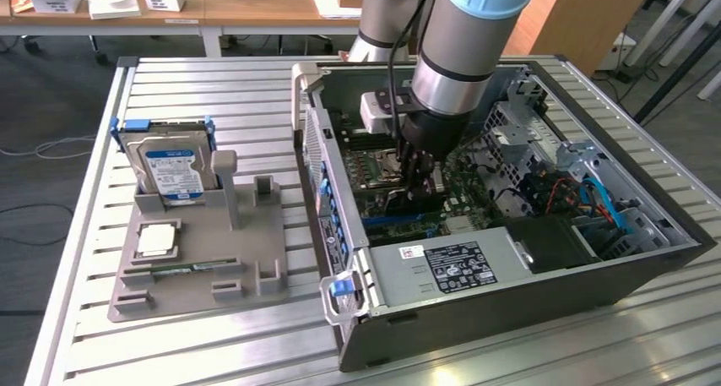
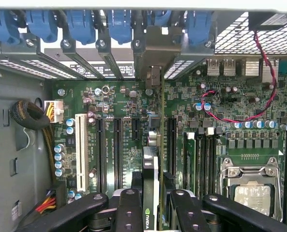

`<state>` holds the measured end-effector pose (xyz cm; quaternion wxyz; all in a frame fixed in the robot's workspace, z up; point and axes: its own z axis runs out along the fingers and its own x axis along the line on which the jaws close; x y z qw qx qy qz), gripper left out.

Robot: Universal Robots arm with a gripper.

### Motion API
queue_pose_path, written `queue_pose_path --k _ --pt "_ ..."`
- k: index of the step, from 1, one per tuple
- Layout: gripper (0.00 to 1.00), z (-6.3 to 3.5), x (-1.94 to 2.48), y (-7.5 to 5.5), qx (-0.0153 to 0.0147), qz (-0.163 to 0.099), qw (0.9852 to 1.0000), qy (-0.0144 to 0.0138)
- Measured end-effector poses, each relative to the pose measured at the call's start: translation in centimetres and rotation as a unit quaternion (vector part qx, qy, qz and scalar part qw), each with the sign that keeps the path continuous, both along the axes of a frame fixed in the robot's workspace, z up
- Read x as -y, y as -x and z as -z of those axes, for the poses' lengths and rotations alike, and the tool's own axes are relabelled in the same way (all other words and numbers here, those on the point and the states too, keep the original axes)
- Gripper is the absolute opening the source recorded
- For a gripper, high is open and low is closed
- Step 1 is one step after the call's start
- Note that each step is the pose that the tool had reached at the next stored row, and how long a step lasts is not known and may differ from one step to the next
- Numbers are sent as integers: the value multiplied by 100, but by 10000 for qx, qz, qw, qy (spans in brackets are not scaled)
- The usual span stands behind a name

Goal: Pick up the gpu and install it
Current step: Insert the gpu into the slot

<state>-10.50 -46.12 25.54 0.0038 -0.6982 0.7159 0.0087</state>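
The gpu (image 2: 151, 169) shows edge-on in the wrist view, a thin dark card with a green logo and a grey metal bracket end (image 2: 153, 77) by the case's rear slots. My gripper (image 2: 153, 212) is shut on it, with a black finger (image 2: 128, 208) on either side. The card stands upright over the motherboard (image 2: 119, 96), in line with a long black expansion slot (image 2: 171, 140); whether it is seated I cannot tell. In the exterior view my gripper (image 1: 423, 175) reaches down inside the open computer case (image 1: 507, 301), just above the board.
A grey parts holder (image 1: 197, 259) on the exterior view's left carries the blue-labelled hard drive (image 1: 169, 168), a processor (image 1: 155, 238) and a green memory stick (image 1: 186, 268). Inside the case are the CPU socket (image 2: 252, 191), red cable (image 2: 249, 118) and blue slot latches (image 2: 119, 24).
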Motion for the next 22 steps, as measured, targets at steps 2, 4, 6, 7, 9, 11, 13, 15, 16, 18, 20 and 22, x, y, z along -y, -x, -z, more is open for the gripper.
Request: queue_pose_path --k 2,4,6,7,9,11,13,15,16,18,20,22 --pt "27 8 -1 0 1 0 10000 -3" --pt "27 8 0 0 1 0 10000 -1" --pt "27 8 0 0 0 0 10000 0" --pt "27 9 0 0 0 0 10000 0" --pt "27 12 0 0 0 0 10000 -1" --pt "27 12 0 0 0 0 10000 -1" --pt "27 13 0 0 0 0 10000 -1" --pt "27 12 0 0 0 0 10000 -1" --pt "27 10 -1 0 1 0 10000 -3" --pt "27 -4 -1 0 1 0 10000 -2" --pt "27 -15 -1 0 1 0 10000 -2" --pt "27 -16 -1 0 2 0 10000 -3"
